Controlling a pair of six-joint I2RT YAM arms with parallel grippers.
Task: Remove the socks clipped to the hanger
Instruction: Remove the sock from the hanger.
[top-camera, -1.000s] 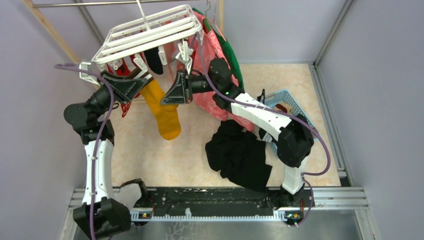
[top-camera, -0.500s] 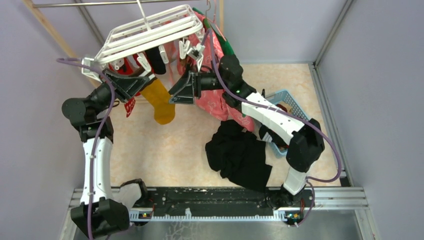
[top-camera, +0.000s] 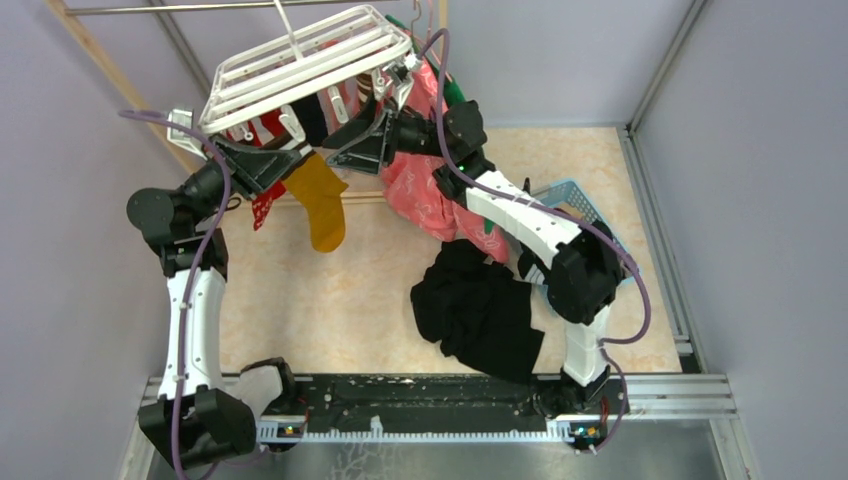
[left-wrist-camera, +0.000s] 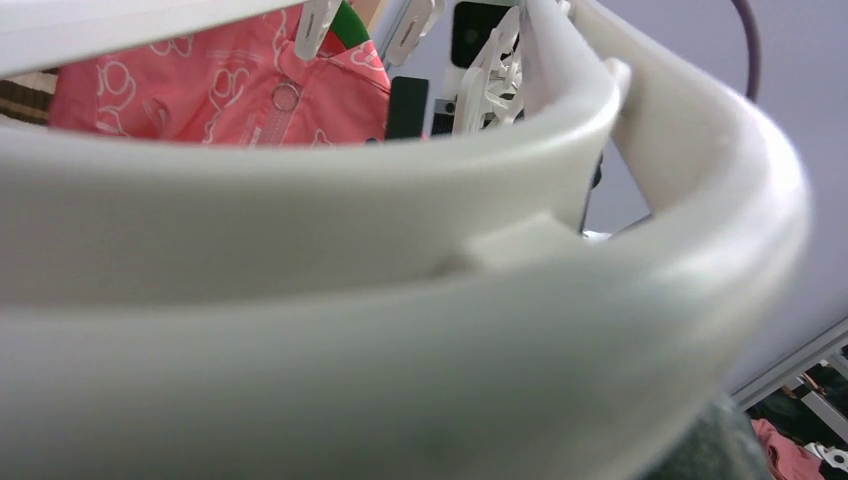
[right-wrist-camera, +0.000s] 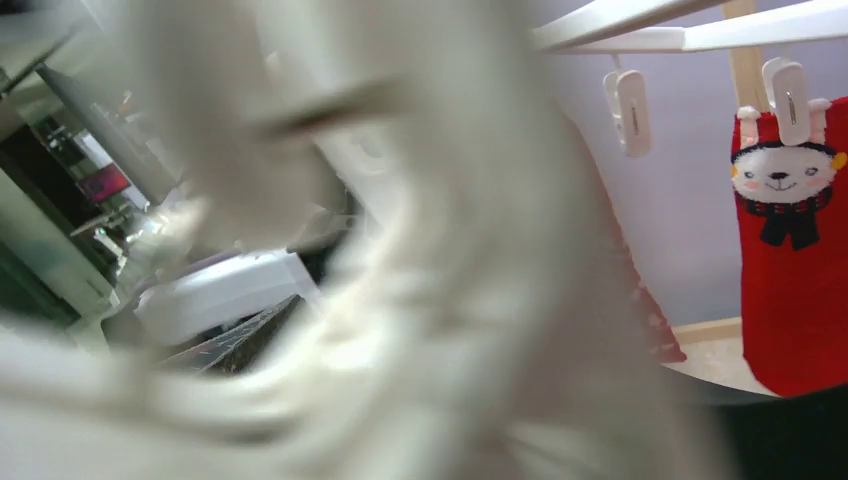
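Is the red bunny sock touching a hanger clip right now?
Touching. The right wrist view shows a white clip pinching the top edge of the red bunny sock.

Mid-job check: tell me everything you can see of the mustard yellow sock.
The mustard yellow sock looks like plain knitted fabric. It hangs under the white hanger with its toe pointing down and slightly to the picture's right, clear of the floor. Its cuff end disappears behind the shut left gripper, so the clip and any grip on the sock are hidden. A red patterned sock hangs close on the picture's left. The yellow sock does not touch the pink shirt.
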